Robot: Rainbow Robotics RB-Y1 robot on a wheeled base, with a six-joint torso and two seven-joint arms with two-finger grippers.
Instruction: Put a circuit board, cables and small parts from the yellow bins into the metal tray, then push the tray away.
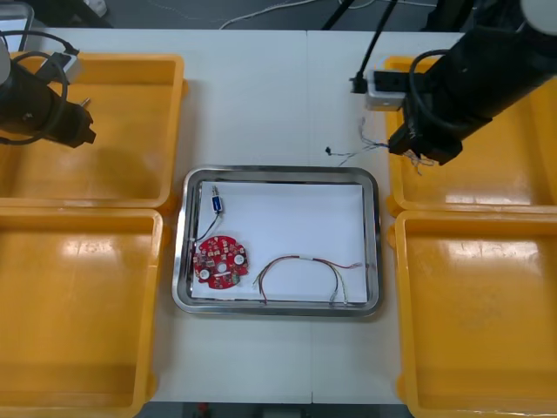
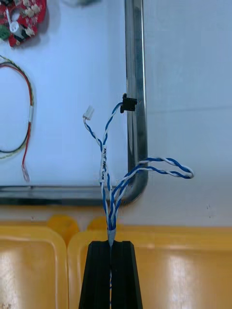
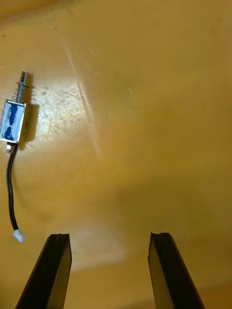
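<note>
The metal tray point(image 1: 372, 228), white inside, holds a round red circuit board point(image 1: 220, 261), a small metal part point(image 1: 214, 202) with a black lead, and a red and yellow cable point(image 1: 305, 277). My right gripper point(image 1: 409, 150) hangs by the tray's far right corner, shut on a twisted blue and white cable point(image 1: 357, 152). In the right wrist view that cable point(image 2: 110, 193) runs out from the gripper point(image 2: 111, 246) across the tray's rim point(image 2: 135, 145). My left gripper point(image 3: 108, 241) stands open over the far left yellow bin point(image 1: 130, 174). Another small metal part point(image 3: 14, 120) lies beyond its fingers.
Two yellow bins point(image 1: 70, 305) flank the tray on the left and two point(image 1: 487, 313) on the right. The near bins look bare. Bare table lies beyond the tray's far edge, between the far bins.
</note>
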